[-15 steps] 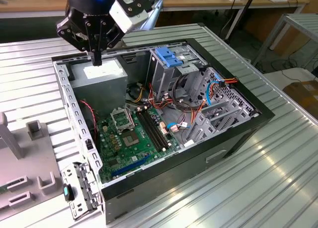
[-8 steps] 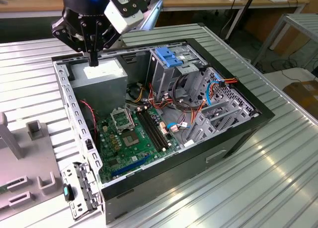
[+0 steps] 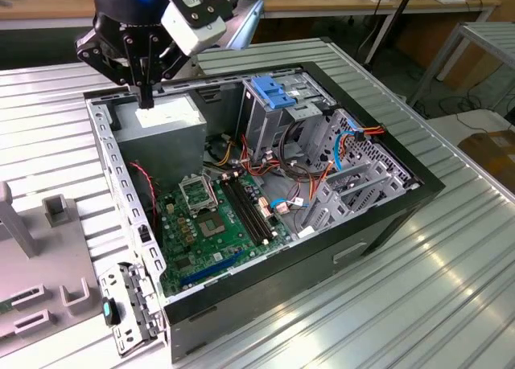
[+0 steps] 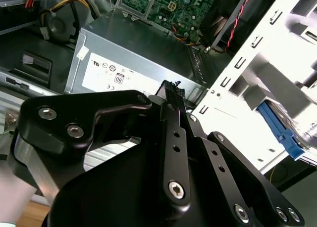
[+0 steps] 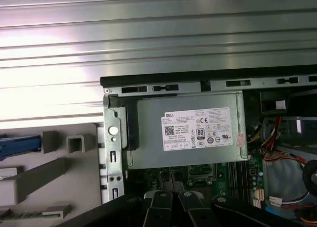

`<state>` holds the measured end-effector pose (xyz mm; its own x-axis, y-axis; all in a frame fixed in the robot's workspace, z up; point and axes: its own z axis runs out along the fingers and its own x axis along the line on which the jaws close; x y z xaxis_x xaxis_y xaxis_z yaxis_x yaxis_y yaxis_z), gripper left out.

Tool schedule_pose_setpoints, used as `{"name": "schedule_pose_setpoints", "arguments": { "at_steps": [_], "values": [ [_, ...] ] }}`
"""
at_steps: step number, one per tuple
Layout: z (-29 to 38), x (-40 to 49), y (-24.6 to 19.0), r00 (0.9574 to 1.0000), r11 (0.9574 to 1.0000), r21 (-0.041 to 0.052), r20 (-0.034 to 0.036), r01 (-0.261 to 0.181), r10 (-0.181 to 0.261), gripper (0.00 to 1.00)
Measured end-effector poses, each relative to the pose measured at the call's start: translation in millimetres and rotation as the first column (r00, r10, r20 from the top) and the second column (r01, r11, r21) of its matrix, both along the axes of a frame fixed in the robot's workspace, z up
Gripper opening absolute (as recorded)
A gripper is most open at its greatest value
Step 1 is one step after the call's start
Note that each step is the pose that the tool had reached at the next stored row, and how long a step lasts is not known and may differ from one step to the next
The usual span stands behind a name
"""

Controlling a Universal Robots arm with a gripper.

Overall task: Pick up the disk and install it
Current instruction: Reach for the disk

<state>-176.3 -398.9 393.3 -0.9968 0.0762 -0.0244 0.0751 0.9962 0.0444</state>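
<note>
**Closed gripper over the power supply, disk off on the fixture**

The gripper (image 3: 145, 98) hung with its fingers pressed together and nothing between them. It was just above the grey power supply box (image 3: 165, 120), which sat in the corner of the open computer case (image 3: 386, 216) towards the exterior view's left. In the second wrist view the dark fingertips (image 4: 174, 96) stood over the edge of the box near its white sticker; whether they touched the metal could not be told.

Just past that corner ran the case's perforated side wall, and beyond it lay the grey fixture (image 3: 40, 264) on the ribbed metal table (image 3: 434, 305). The disk (image 5: 17, 143) was probably what lay on that fixture, outside the case and well apart from the gripper. Little of it could be made out in both wrist views beyond a strip of bright blue rail (image 4: 280, 130).

Farther inside the case, the green motherboard (image 3: 213, 224) covered the floor beside the power supply. At the far side the blue latch plate (image 3: 278, 92) topped the drive cage
</note>
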Motion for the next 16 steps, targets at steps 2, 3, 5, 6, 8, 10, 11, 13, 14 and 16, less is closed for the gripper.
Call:
{"name": "schedule_pose_setpoints", "arguments": {
  "at_steps": [2, 3, 5, 6, 8, 10, 11, 13, 14, 16],
  "values": [
    [-0.1, -3.2, 0.0, 1.0000, 1.0000, 0.0001, 0.0001, 0.000, 0.000, 0.11],
    [0.0, -4.9, 0.0, 1.0000, 1.0000, 0.0000, 0.0001, 0.000, 0.000, 0.11],
    [-0.1, -8.6, 0.0, 1.0000, 1.0000, 0.0001, 0.0001, 0.000, 0.000, 0.11],
    [-0.1, -9.4, 0.0, 1.0000, 1.0000, 0.0001, 0.0001, 0.000, 0.000, 0.11],
    [-0.1, -13.5, 0.0, 1.0000, 1.0000, 0.0001, 0.0001, 0.000, 0.000, 0.11],
    [0.0, -16.3, 0.0, 1.0000, 1.0000, 0.0000, 0.0000, 0.000, 0.000, 0.11],
    [-0.1, -18.0, 0.0, 1.0000, 1.0000, 0.0001, 0.0001, 0.000, 0.000, 0.11],
    [-0.1, -19.9, 0.0, 1.0000, 1.0000, 0.0001, 0.0001, 0.000, 0.000, 0.11],
    [-0.1, -21.4, 0.0, 1.0000, 1.0000, 0.0001, 0.0001, 0.000, 0.000, 0.11],
    [0.0, -26.4, 0.0, 1.0000, 1.0000, 0.0001, 0.0001, 0.000, 0.000, 0.11]
  ]
}}
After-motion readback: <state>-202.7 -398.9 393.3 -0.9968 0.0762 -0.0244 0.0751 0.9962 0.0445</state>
